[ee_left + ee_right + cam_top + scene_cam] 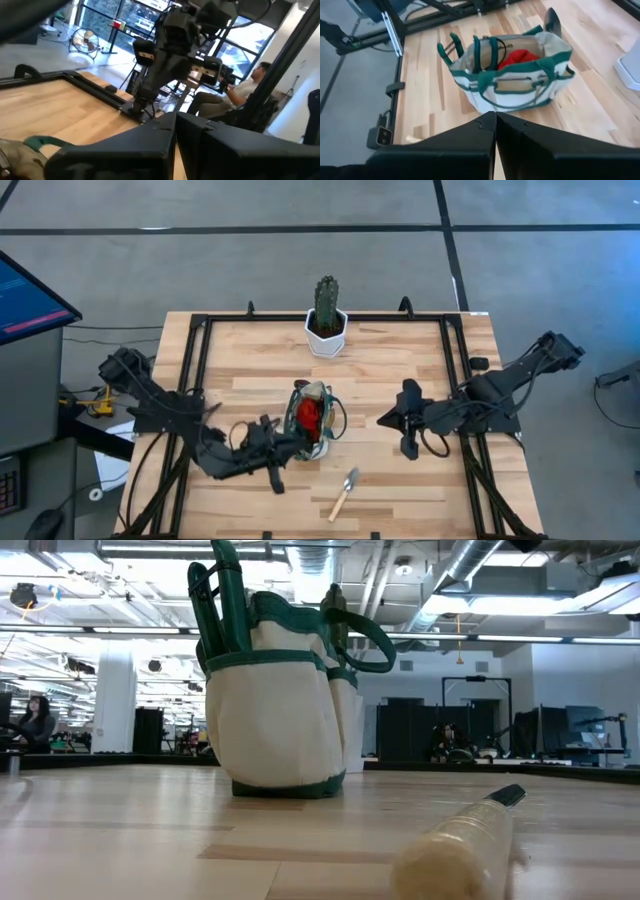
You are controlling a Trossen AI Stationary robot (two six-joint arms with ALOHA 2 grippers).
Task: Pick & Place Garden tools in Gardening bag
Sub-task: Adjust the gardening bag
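Note:
The cream gardening bag (312,420) with green trim stands upright on its base at mid-table. It also shows in the low view (285,690) and the right wrist view (510,80). A red piece (520,57) lies inside it, a metal trowel blade (551,22) sticks up from its far side, and green-handled tools (451,46) stand in a side pocket. A wooden-handled trowel (345,494) lies flat on the table near the front edge. My left gripper (298,446) is shut and empty at the bag's near-left side; I cannot tell whether it touches the bag. My right gripper (384,420) is shut and empty, right of the bag.
A green cactus in a white hexagonal pot (326,325) stands at the far edge behind the bag. A black frame (200,360) runs around the tabletop. The trowel's wooden handle (460,840) fills the low view's foreground. People sit in the room beyond (250,85).

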